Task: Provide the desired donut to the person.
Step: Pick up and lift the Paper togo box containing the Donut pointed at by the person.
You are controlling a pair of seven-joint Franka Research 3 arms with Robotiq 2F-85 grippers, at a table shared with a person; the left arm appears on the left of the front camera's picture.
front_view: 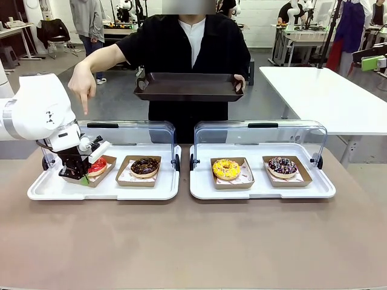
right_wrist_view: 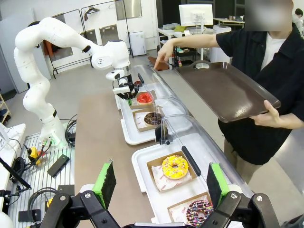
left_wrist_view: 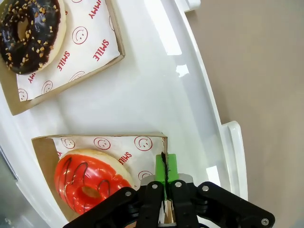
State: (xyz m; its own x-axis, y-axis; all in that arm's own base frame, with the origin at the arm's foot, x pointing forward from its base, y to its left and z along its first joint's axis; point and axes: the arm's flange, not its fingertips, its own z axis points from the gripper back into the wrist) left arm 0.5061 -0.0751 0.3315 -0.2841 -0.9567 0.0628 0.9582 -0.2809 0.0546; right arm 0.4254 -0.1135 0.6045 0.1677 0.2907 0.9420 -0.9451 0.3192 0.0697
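Plainly, the red-glazed ring donut [left_wrist_view: 90, 178] looks soft, light and easily smeared, so its stiff shallow brown cardboard tray [left_wrist_view: 43, 156] is the better hold. It sits at the left end of the white plastic tray [front_view: 103, 190]. The left gripper [left_wrist_view: 165, 166] pinches the cardboard's rim; the right gripper [right_wrist_view: 161, 183] stands spread.

Red donut [left_wrist_view: 90, 183]: glossy, smooth glaze. Under it: printed paper liner [left_wrist_view: 118, 145] in matt brown cardboard tray [left_wrist_view: 43, 159]. Beside it: chocolate donut [left_wrist_view: 28, 33], rough crumb topping. White serving tray [left_wrist_view: 156, 85]: glossy plastic.
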